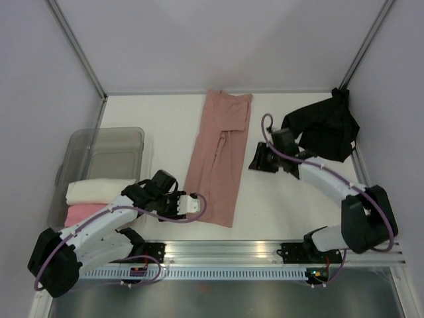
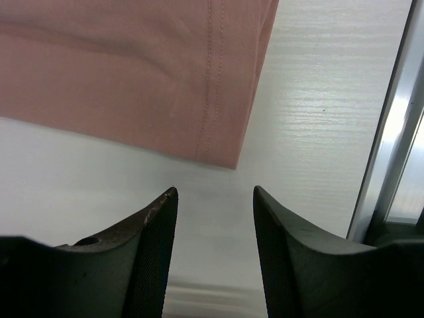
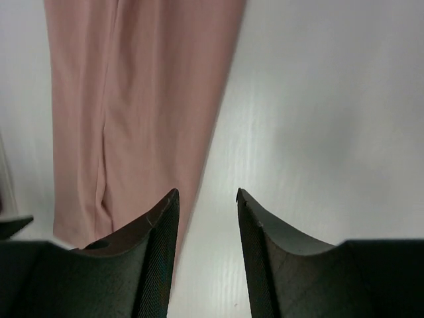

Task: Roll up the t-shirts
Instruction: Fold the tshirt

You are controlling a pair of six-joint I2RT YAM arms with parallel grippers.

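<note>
The cream roll (image 1: pixel 99 192) and bright-pink roll (image 1: pixel 83 213) sit finished in the bin (image 1: pixel 106 136) at left. On the tabletop (image 1: pixel 165 119) the salmon-pink t-shirt (image 1: pixel 218 159) lies as a long folded strip, not yet rolled, and the black t-shirt (image 1: pixel 324 126) is crumpled far right. The left fingers (image 2: pixel 152 238) at the strip's near end and the right fingers (image 3: pixel 156 238) beside it stand apart, empty.

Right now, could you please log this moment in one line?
salmon t-shirt folded lengthwise, flat | left gripper open, empty | right gripper open, empty
</note>
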